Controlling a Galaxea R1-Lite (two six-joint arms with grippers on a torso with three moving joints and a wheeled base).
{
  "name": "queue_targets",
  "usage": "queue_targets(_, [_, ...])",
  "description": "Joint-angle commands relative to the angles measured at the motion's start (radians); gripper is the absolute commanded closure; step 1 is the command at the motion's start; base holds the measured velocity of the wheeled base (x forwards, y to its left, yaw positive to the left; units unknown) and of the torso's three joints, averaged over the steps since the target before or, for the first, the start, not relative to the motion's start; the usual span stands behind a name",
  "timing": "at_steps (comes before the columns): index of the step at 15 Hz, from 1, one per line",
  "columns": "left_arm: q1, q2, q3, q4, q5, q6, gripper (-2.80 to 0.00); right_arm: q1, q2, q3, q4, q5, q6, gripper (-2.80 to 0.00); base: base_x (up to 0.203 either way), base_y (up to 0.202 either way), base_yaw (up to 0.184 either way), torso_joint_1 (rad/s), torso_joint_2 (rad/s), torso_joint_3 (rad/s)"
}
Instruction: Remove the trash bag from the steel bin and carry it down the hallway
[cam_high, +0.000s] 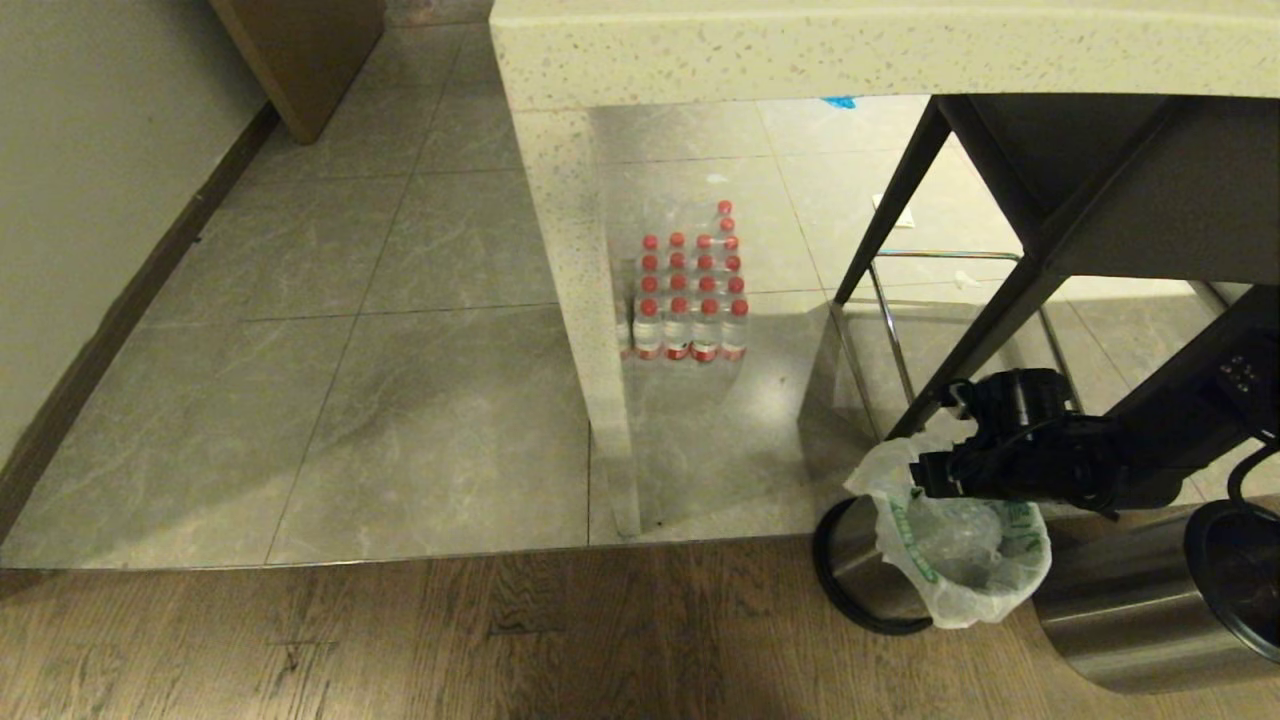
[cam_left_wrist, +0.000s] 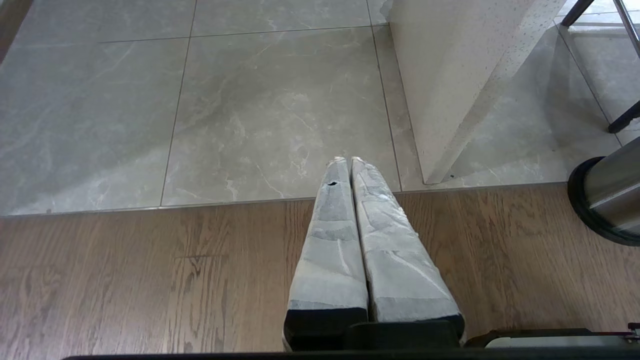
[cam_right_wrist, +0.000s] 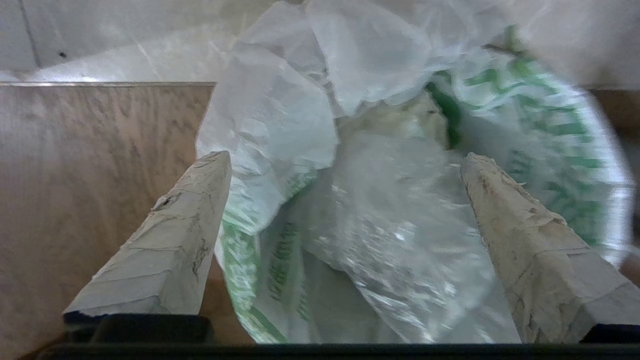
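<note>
One trash bag, green lettering unreadable

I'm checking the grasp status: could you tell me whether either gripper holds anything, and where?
Nothing is held. The right gripper is open over the crinkly translucent white trash bag; the left gripper is shut on nothing.

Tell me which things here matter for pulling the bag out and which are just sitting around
Part of the job:
- trash bag
- steel bin
- right claw, open over the bag

Just lying about:
- pack of red-capped water bottles
- second steel bin
- stone counter
- left claw, parked shut
</note>
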Motion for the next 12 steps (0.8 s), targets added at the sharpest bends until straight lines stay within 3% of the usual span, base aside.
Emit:
queue_targets(1, [0.0, -0.001, 0.002, -0.001, -0.001, 0.0, 0.0, -0.027, -0.04, 0.019, 0.007, -0.003, -0.092, -2.8, 0.0, 0.0, 0.0, 0.0, 0.0, 0.0])
queue_targets(3, [0.0, -0.002, 0.0, -0.001, -0.001, 0.0, 0.0, -0.063, -0.046, 0.047, 0.016, 0.001, -0.259, -2.8, 0.0, 0.0, 0.0, 0.0, 0.0, 0.0])
queue_targets(6, [0.0, 0.0, 0.0, -0.001, 0.0, 0.0, 0.0, -0.09, -0.028, 0.05, 0.006, 0.01, -0.357, -2.8, 0.0, 0.0, 0.0, 0.0, 0.0, 0.0])
queue_targets(12, [0.0, 0.0, 0.001, -0.001, 0.0, 0.0, 0.0, -0.094, 0.05, 0.029, -0.035, 0.038, -0.378, -2.8, 0.0, 0.0, 0.0, 0.0, 0.0, 0.0])
